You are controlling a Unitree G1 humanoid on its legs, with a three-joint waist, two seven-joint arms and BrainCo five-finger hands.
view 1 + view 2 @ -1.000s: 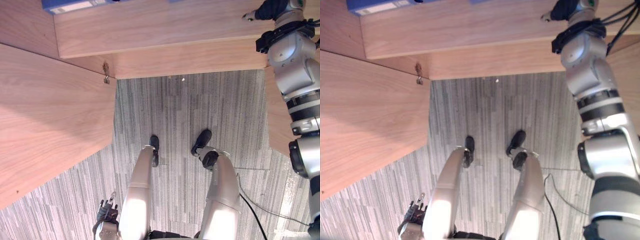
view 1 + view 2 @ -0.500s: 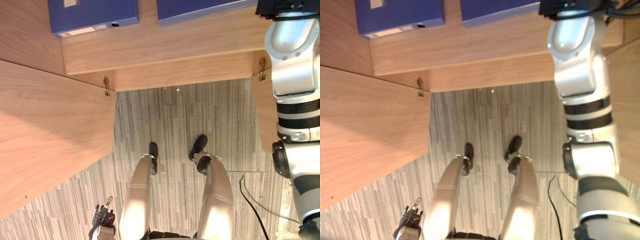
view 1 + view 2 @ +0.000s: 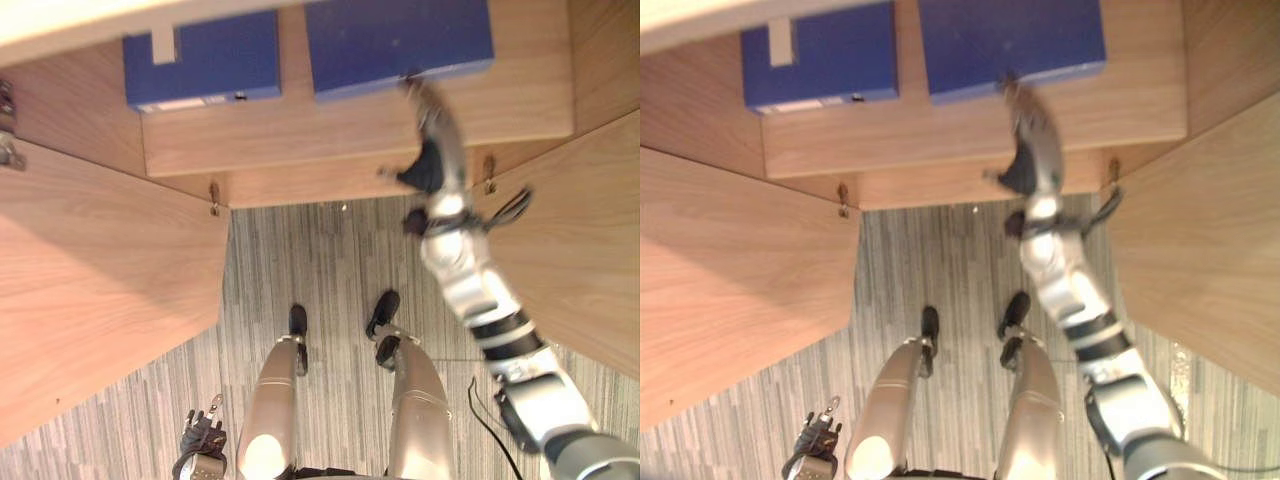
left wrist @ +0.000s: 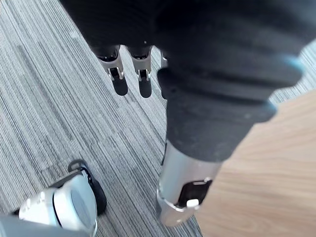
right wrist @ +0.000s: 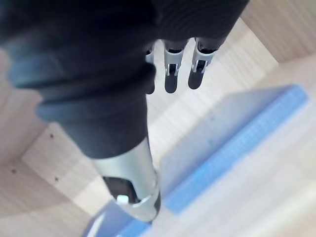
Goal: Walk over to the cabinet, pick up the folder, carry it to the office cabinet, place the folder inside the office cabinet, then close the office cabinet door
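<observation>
blue folder [image 3: 398,45] rests on the shelf [image 3: 300,150] as the right hand [image 3: 432,140] pulls back to its front edge, fingers straight, empty; door [image 3: 585,250] likely next, left hand [image 3: 203,440] slack.

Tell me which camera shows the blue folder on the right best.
The left eye view: the folder lies flat on the cabinet shelf, front edge plain, beside a second folder. The right eye view matches it. The right wrist view shows part of it, likely, past the right hand.
</observation>
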